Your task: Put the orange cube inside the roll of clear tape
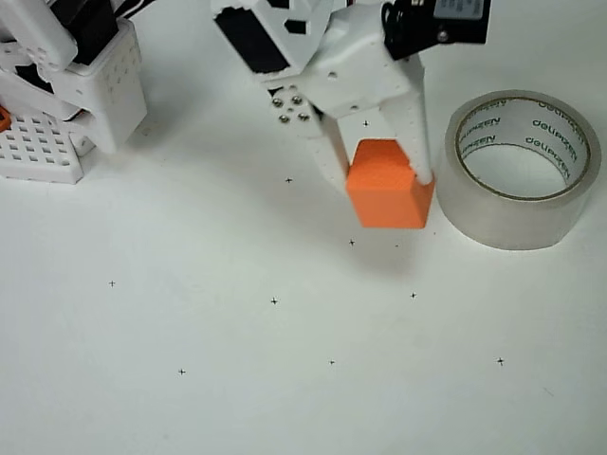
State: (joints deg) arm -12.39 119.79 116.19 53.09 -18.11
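Two white fingers (414, 142) of our gripper (379, 175) clamp the cube (389, 187), which we see in the overhead view just left of the tape (522, 171), outside its hole, over the white table (237, 379).

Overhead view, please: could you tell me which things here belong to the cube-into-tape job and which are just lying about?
Part of the job:
- orange cube, between the gripper fingers
- roll of clear tape, to its right

Just lying about:
- white perforated block, upper left

Arm (285, 28) and perforated block (38, 152) cut off by edges
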